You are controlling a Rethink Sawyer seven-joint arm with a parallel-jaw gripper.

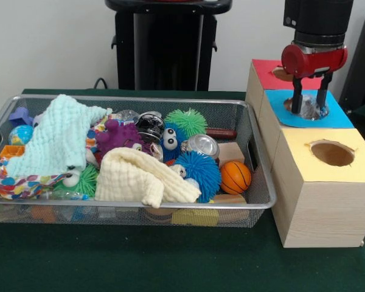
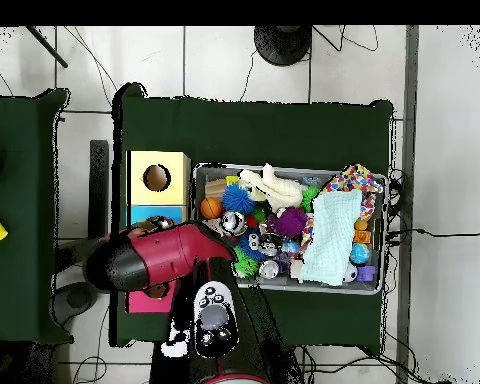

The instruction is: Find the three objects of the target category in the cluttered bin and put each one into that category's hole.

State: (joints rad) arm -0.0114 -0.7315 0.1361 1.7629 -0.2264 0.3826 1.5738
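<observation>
My gripper [image 1: 309, 104] hangs over the hole of the blue-topped box [image 1: 339, 117] at the right. It is shut on a clear wrinkled bottle [image 1: 309, 108], whose lower end sits in the hole. The silver wire-mesh bin [image 1: 109, 205] lies to the left, full of toys and cloths. A second clear bottle [image 1: 126, 115] glints at the bin's back, behind a purple toy [image 1: 118, 135]. Another clear bottle [image 1: 66, 194] seems to lie at the front left, under a cloth's edge. In the overhead view the red arm [image 2: 159, 258] hides the gripper, and the bin [image 2: 289, 168] lies to its right.
The wooden boxes stand in a row: red-topped [image 1: 264, 68], blue-topped, then yellow-topped with its hole [image 1: 332, 152]. In the bin are a silver can [image 1: 203, 145], an orange ball [image 1: 235, 177], blue [image 1: 198, 172] and green [image 1: 187, 121] spiky balls, a mint cloth [image 1: 55, 137] and a cream cloth [image 1: 140, 176].
</observation>
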